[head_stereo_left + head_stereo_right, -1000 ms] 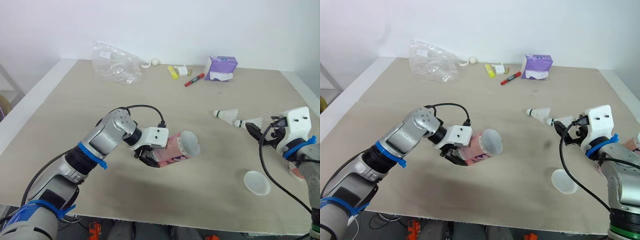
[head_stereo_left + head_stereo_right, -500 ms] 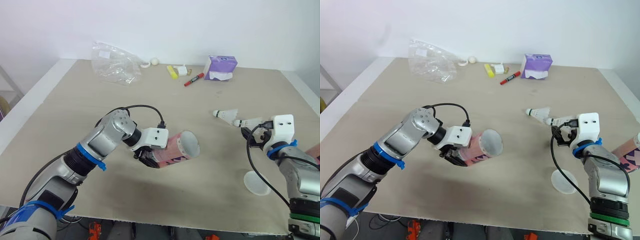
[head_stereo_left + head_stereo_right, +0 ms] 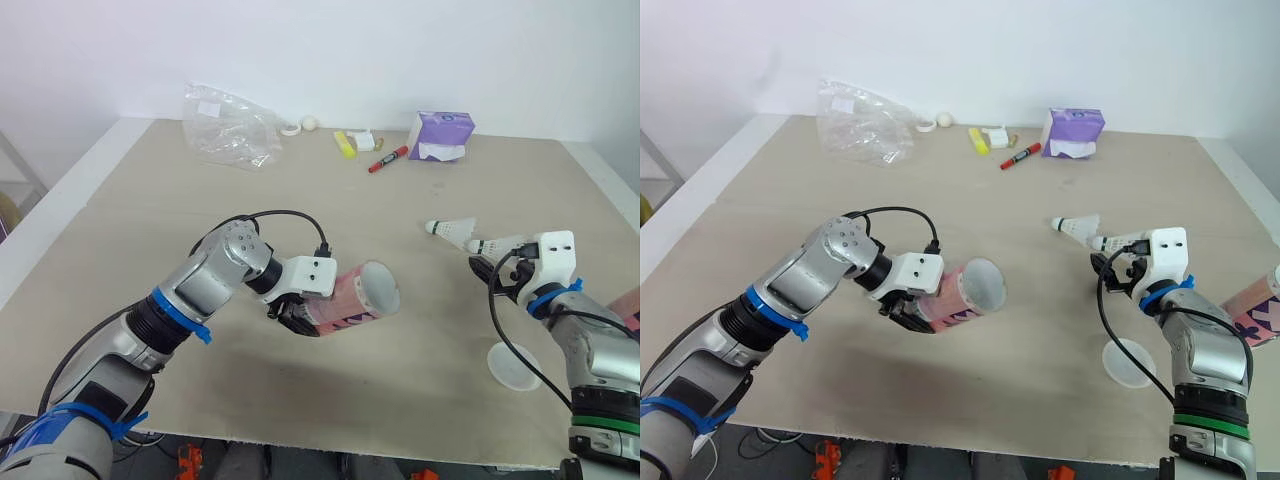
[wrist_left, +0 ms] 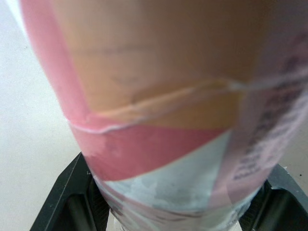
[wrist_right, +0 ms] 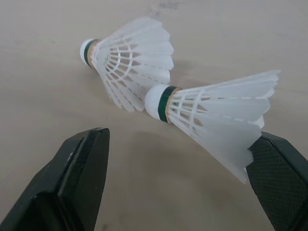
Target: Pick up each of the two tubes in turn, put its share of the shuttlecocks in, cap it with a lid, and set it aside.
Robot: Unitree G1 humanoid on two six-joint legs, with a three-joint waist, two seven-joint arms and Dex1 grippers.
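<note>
A pink tube [image 3: 345, 300] lies on its side just above the table, open mouth toward the right, and my left gripper [image 3: 298, 314] is shut on its closed end; up close the tube [image 4: 159, 96] sits between both black fingers. Two white shuttlecocks rest on the table at the right, one [image 3: 455, 231] farther away, one [image 3: 500, 244] nearer. My right gripper [image 3: 488, 268] is open right at the nearer shuttlecock [image 5: 216, 113], whose feathers lie between the fingers. A white lid [image 3: 513, 365] lies at the front right. A second pink tube [image 3: 1258, 302] shows at the right edge.
At the back of the table lie a crumpled clear plastic bag [image 3: 230, 125], a small white ball [image 3: 311, 124], a yellow item [image 3: 345, 145], a red marker [image 3: 388, 160] and a purple box [image 3: 440, 137]. The front edge of the table runs close below the lid.
My right gripper has moved left and down, closing in on the nearer shuttlecock. The left arm and the tube have stayed put.
</note>
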